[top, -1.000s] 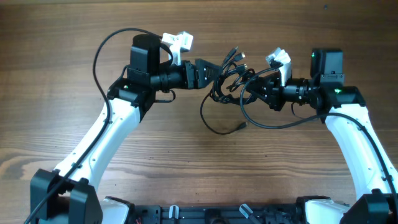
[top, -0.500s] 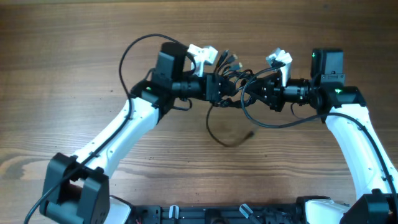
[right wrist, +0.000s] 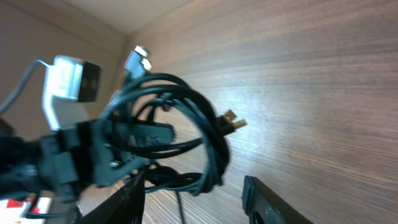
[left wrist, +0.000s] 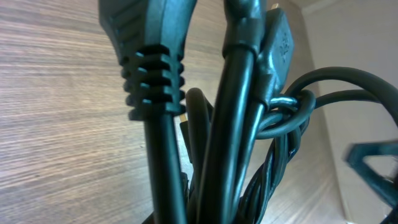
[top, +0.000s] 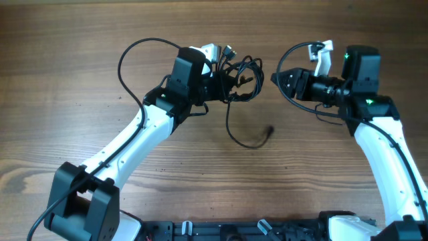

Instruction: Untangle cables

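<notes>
The cables point(top: 242, 75) form a knotted black bundle lifted off the table, with my left gripper point(top: 226, 84) shut on its left side. One strand hangs from the knot in a loop point(top: 235, 137) that ends in a small plug point(top: 269, 130) in the air. In the left wrist view the cables point(left wrist: 239, 124) fill the frame, a ribbed plug point(left wrist: 149, 68) nearest the lens. My right gripper point(top: 278, 79) stands open to the right of the knot, apart from it. In the right wrist view the bundle point(right wrist: 205, 140) hangs ahead of the open right gripper point(right wrist: 193, 186), nothing between its fingers.
The wooden table point(top: 80, 40) lies all around. The left arm's own thick wire point(top: 130, 53) arches over its wrist, and the right arm's wire point(top: 289, 55) curves above its gripper. The two grippers face each other a short gap apart.
The left gripper moved down and shut on the knot. The right gripper opened, let go of the bundle and pulled away to the right.
</notes>
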Robot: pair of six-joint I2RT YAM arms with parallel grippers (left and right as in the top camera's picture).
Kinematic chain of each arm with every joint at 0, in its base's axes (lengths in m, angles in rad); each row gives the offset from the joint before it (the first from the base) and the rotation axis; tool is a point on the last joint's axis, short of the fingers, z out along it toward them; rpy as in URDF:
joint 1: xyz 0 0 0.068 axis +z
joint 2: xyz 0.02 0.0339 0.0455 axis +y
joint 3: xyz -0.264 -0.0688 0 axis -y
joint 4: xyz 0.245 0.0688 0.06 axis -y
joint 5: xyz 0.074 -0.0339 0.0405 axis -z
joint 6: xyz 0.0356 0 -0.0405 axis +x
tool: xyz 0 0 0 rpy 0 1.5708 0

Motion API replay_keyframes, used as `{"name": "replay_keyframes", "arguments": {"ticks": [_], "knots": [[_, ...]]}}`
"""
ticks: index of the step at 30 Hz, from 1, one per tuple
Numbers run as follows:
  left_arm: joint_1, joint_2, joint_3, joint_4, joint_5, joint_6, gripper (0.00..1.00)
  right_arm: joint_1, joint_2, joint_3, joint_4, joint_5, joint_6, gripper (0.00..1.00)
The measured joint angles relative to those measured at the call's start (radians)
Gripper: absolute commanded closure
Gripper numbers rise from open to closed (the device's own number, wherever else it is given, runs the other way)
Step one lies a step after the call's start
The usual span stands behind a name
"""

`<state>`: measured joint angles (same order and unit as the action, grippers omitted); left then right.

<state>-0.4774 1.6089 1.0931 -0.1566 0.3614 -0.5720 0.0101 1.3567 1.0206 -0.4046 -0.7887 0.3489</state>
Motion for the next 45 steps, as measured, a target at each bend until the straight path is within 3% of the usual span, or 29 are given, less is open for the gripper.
{"name": "replay_keyframes", "arguments": {"ticks": [6,12,18,21,26,28,32,37,41,45], "knots": [[0.000,0.000,0.000,0.000,-0.028,-0.041,0.96,0.082,-0.005,0.000,0.050,-0.017,0.058,0.32],[-0.003,0.001,0.000,0.000,-0.027,-0.168,0.96,0.209,0.016,0.000,0.148,0.017,0.068,0.33],[-0.014,0.001,0.000,0.001,0.019,-0.212,0.96,0.273,0.113,0.000,0.264,0.106,0.114,0.42],[-0.021,0.002,0.000,0.000,0.032,-0.220,0.96,0.280,0.143,0.000,0.329,0.131,0.142,0.52],[-0.038,0.003,0.000,0.000,0.032,-0.227,0.96,0.289,0.183,0.000,0.383,0.143,0.176,0.95],[-0.042,0.003,0.000,0.000,0.030,-0.227,0.96,0.290,0.183,0.000,0.396,0.139,0.197,0.96],[-0.042,0.003,0.000,-0.015,-0.021,-0.226,0.96,0.227,0.147,-0.001,0.394,0.059,0.271,0.96],[-0.058,0.003,0.021,0.007,-0.057,-0.111,0.96,-0.015,-0.011,-0.005,0.348,-0.136,0.361,0.96],[-0.069,-0.001,0.035,0.031,-0.016,0.009,0.96,-0.183,-0.042,-0.006,0.191,-0.187,0.303,0.96],[-0.069,-0.001,0.032,0.038,0.033,0.107,0.96,-0.235,-0.010,-0.008,0.030,-0.118,0.147,0.96]]}}
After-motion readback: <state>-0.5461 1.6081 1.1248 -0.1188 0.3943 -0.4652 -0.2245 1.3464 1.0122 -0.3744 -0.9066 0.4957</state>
